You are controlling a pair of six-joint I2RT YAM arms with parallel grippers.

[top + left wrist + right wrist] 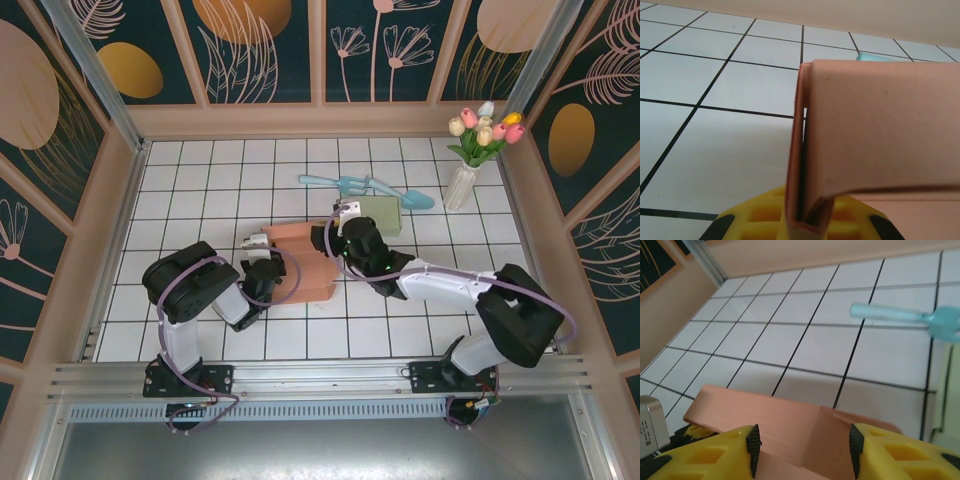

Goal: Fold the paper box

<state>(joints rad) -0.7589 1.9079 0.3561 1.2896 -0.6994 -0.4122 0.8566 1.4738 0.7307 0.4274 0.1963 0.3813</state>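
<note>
Left claw (802,220): clamped on a doubled-over wall of the paper box (880,130), with the fold edge rising straight up from between its pads. The box sits on the bench (200,180) between the two claws. Right claw (804,452): jaws apart, straddling a raised panel just ahead, no pinch evident. Judged partway done: one wall folded, the rest loose, box unclosed.

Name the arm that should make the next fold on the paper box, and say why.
Right. The left gripper is shut on the paper box's folded edge, anchoring it. The right gripper is open over a box panel, so it looks free to push the next flap.
</note>
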